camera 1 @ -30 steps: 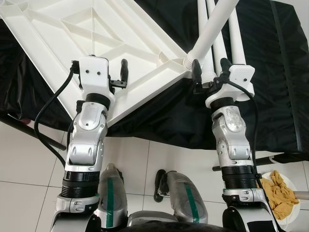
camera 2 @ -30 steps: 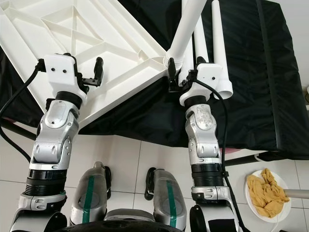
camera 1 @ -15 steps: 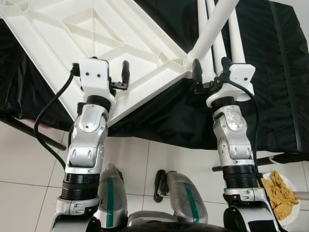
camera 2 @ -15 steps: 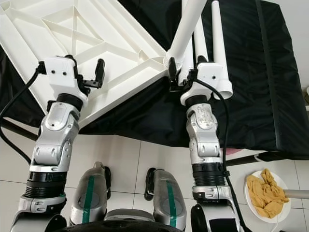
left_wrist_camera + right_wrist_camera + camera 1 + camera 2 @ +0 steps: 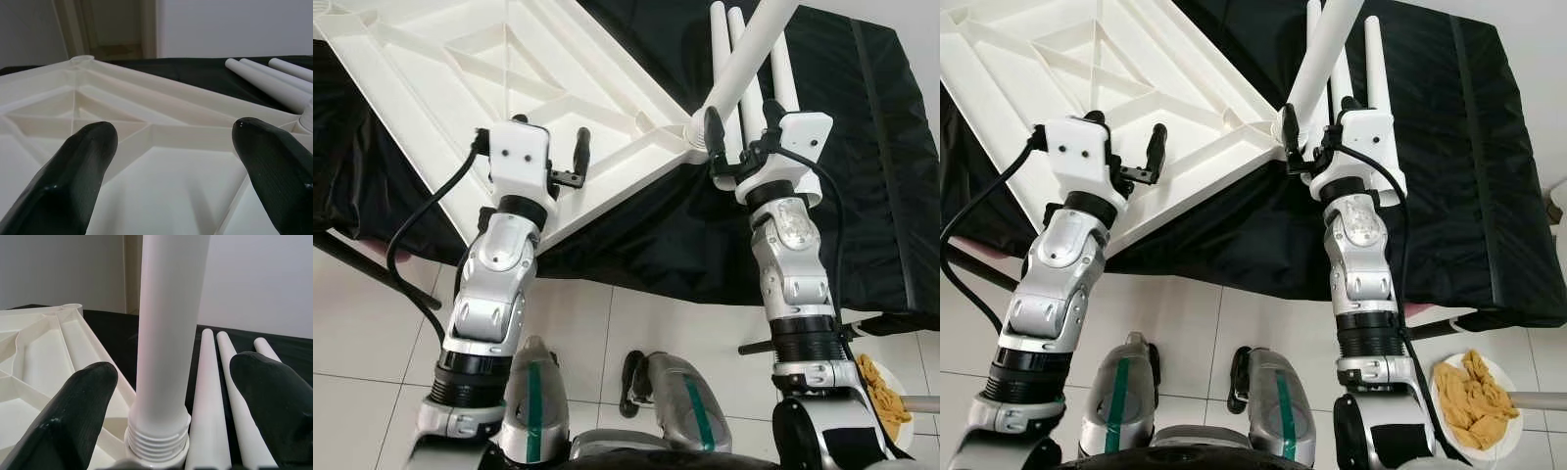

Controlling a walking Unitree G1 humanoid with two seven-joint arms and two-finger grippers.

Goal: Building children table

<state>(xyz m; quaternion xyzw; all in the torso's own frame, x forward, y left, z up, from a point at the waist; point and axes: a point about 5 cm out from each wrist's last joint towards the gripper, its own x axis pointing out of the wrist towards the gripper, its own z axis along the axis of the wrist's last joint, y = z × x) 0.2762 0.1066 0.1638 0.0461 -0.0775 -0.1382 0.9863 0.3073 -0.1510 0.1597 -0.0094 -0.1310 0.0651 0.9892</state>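
Black cloth point(image 5: 862, 147) under white tabletop point(image 5: 460, 69); both grippers spread, right gripper point(image 5: 168, 396) flanking screwed-in leg point(image 5: 166, 333), left gripper point(image 5: 181, 161) over ribs

Two silver metallic arms, segmented, with black ribbed collars near the base. Each wrist carries a white boxy housing; left one point(image 5: 520, 157) has two small dark screw holes. Left gripper point(image 5: 188, 161) and right gripper point(image 5: 178, 396): long black rounded fingers. Black cable point(image 5: 416, 250) loops off each wrist. Grey legs point(image 5: 533, 406) with a green stripe.
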